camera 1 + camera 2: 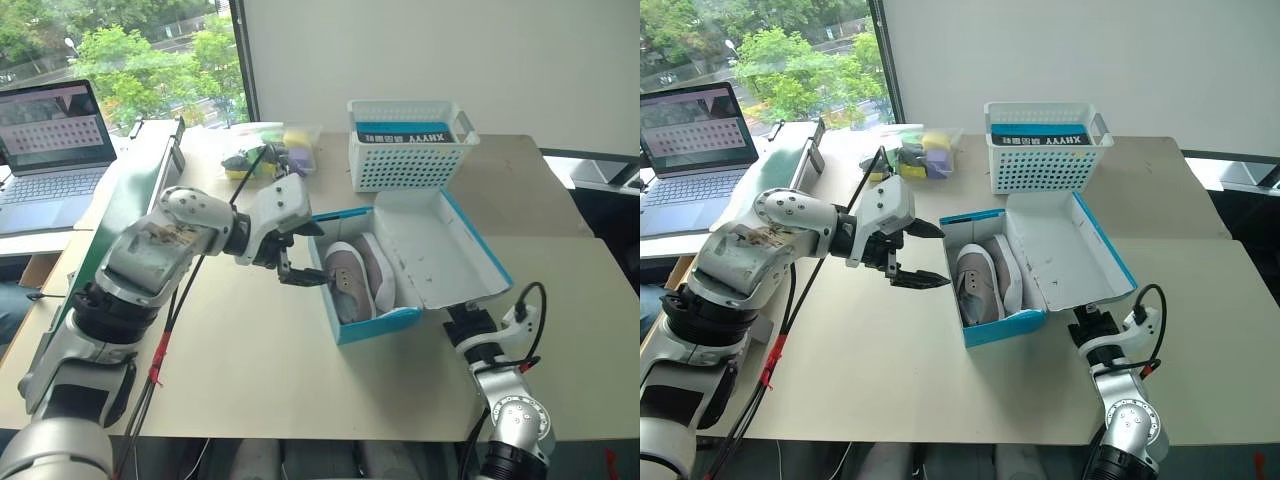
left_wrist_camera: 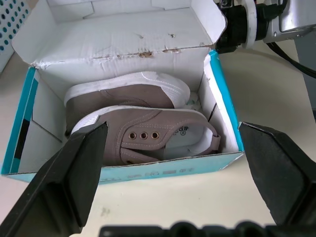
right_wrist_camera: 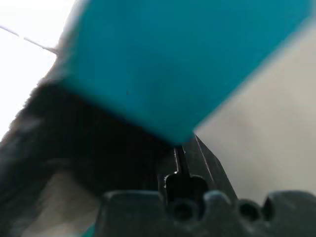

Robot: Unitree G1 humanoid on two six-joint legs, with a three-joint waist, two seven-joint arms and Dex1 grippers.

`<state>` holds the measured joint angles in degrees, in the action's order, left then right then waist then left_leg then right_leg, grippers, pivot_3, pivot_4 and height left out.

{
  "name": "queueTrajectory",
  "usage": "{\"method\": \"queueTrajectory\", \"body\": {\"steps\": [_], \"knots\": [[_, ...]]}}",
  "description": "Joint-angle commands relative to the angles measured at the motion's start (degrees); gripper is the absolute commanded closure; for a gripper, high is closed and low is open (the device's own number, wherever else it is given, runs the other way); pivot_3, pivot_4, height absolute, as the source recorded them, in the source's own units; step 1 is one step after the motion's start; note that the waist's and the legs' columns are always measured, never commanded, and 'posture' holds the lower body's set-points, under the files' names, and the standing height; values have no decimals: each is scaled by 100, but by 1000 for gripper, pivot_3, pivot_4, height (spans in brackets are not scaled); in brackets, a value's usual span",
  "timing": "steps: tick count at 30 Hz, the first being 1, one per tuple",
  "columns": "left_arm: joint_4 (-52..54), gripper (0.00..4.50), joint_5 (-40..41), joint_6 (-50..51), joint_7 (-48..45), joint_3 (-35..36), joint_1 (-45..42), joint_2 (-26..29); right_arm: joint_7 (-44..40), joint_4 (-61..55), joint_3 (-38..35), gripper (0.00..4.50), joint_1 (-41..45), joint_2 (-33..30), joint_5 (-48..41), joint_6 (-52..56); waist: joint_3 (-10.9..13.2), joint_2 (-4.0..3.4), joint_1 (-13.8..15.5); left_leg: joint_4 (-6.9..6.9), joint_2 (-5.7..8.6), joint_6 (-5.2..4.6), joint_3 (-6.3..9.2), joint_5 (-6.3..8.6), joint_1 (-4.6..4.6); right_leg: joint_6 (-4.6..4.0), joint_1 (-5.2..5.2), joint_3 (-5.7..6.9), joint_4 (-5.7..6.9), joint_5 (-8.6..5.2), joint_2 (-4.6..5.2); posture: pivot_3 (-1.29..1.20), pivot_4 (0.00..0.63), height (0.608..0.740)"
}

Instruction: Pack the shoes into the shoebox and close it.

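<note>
A white basket (image 1: 410,148) stands behind the shoebox (image 1: 370,328), a laptop (image 1: 52,150) well off beyond the left arm. The shoes (image 2: 143,116) lie side by side inside the box — straight ahead of the left fingers (image 1: 291,256), spread wide, empty. The right fingers (image 3: 181,160), pressed together, sit under the open lid's blue edge — tips hidden.

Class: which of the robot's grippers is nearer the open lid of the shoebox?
Right. The right gripper sits under the lid; the left gripper hovers across the shoebox.
</note>
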<state>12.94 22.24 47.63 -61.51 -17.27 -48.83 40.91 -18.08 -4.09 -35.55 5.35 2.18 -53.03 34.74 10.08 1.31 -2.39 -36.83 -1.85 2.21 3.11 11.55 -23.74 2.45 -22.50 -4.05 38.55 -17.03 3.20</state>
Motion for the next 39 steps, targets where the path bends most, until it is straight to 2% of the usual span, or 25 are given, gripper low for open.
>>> {"method": "queueTrajectory", "body": {"steps": [1,7,10,13,16,18,23,27,30,35,39], "knots": [[185,0,43,18,91,207,-6,-22,-165,-512,-28,4452,128,-173,-917,114,1,-3,-9,0,0,0,0,0,0,0,0,0,2,0,0,0,150,740],[248,0,63,59,175,213,33,-47,-415,-796,295,4452,158,-726,-1607,482,5,-9,-20,0,-1,0,0,0,1,0,0,0,2,0,-1,0,150,740],[272,0,75,75,209,243,52,-26,-469,-1057,926,4452,228,-1316,-1657,1159,5,-9,-20,0,0,0,0,0,1,0,0,-1,2,0,-2,0,150,740],[279,0,52,49,218,256,93,15,-662,-1213,2336,4452,90,-2290,-604,1794,7,-13,-41,-2,-1,0,-3,0,1,0,0,-5,2,0,-3,0,150,740],[268,0,-103,-84,228,195,210,143,-784,-1064,3112,4452,122,-2737,-39,1919,5,-12,-41,-1,-3,-1,3,0,2,0,0,-2,0,-1,-9,0,150,740],[305,0,-138,-71,273,255,297,229,-667,-950,3585,4452,440,-2937,442,2008,1,-4,-56,-2,-4,-2,-1,1,4,0,1,-5,-1,-1,-9,0,150,740],[452,0,-103,31,383,379,431,280,-531,-749,4320,4452,1159,-3297,1475,1972,-21,30,-95,-2,-9,-2,0,1,48,8,37,-5,-2,-6,-13,0,150,740],[587,0,-69,132,497,470,547,269,-741,-649,4781,4452,1892,-3464,1922,2072,-27,40,-138,-3,-8,-1,-5,1,51,10,39,-11,-2,-7,-12,0,150,740],[666,0,-83,172,700,562,594,177,-1058,-330,5482,4452,2436,-3580,2447,2093,-27,41,-126,-2,-8,-2,0,1,48,2,38,-8,-2,-3,-12,0,150,740],[847,0,-136,182,914,588,787,196,-1511,325,6288,4452,2731,-3479,3087,1925,-50,61,-167,-3,-8,-2,-1,1,56,0,42,-8,-1,-2,-12,0,150,740],[977,0,-133,244,1063,652,907,217,-1843,481,6642,4452,2615,-3614,3558,1722,-61,65,-160,5,-13,-4,-2,3,118,6,104,-8,-7,-6,-15,0,150,740]]}}
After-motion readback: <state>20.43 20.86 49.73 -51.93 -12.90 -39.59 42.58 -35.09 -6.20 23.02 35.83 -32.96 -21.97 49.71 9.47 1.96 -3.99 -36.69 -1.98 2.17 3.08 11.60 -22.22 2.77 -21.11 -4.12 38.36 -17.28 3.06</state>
